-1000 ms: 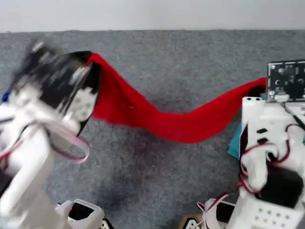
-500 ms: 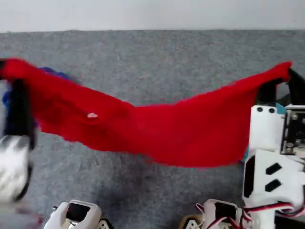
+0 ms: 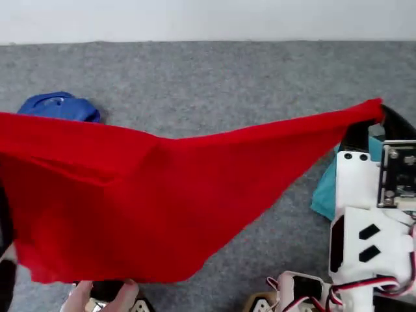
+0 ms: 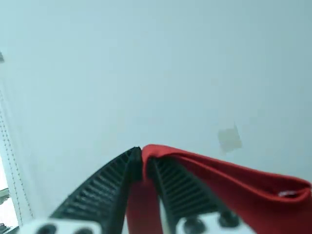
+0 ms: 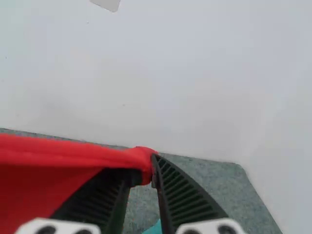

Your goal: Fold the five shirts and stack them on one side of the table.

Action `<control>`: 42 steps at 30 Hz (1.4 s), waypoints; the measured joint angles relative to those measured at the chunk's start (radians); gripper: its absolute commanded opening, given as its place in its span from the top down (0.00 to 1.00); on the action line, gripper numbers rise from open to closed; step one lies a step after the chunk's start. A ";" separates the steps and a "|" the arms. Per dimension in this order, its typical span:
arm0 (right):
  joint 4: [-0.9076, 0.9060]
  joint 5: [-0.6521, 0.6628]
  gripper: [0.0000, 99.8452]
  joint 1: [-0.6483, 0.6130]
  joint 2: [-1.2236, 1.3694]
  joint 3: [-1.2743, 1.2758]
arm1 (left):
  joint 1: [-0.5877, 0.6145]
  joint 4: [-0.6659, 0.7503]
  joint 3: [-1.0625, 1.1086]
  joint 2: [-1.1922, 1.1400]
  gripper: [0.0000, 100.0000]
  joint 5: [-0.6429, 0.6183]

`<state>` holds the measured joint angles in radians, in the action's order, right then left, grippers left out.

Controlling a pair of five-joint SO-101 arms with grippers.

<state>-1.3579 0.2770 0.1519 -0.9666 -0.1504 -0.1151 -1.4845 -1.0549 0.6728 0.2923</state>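
Observation:
A red shirt (image 3: pixel 149 201) hangs stretched above the grey table, held up at two corners. My right gripper (image 3: pixel 376 117) is shut on its right corner, high over the table's right side; the right wrist view shows the red cloth (image 5: pixel 63 170) pinched at the tips of my right gripper (image 5: pixel 146 168). My left gripper (image 4: pixel 144 158) is shut on the other corner of the red shirt (image 4: pixel 234 195), pointed up at a pale wall. In the high view the left end runs off the left edge. A blue shirt (image 3: pixel 60 106) lies crumpled at the far left. A teal shirt (image 3: pixel 325 188) lies under the right arm.
The right arm's white body (image 3: pixel 367 227) stands at the right front. The arm bases (image 3: pixel 296 289) sit along the near edge. A pale shape like fingertips (image 3: pixel 104 296) peeks out below the red cloth at the front left. The grey table (image 3: pixel 227 84) ends at a white wall behind.
Both arms lifted and spread the red shirt, which went from a sagging band to a wide taut sheet. The left arm swung out past the left edge, uncovering the blue shirt.

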 measured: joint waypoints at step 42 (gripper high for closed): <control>-0.040 0.000 0.99 0.000 -0.009 0.143 | 0.000 -0.068 0.127 0.000 0.99 0.000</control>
<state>-1.3978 0.2770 0.1519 -0.9759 -0.0077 -0.1151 -1.5520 -0.9275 0.6728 0.2923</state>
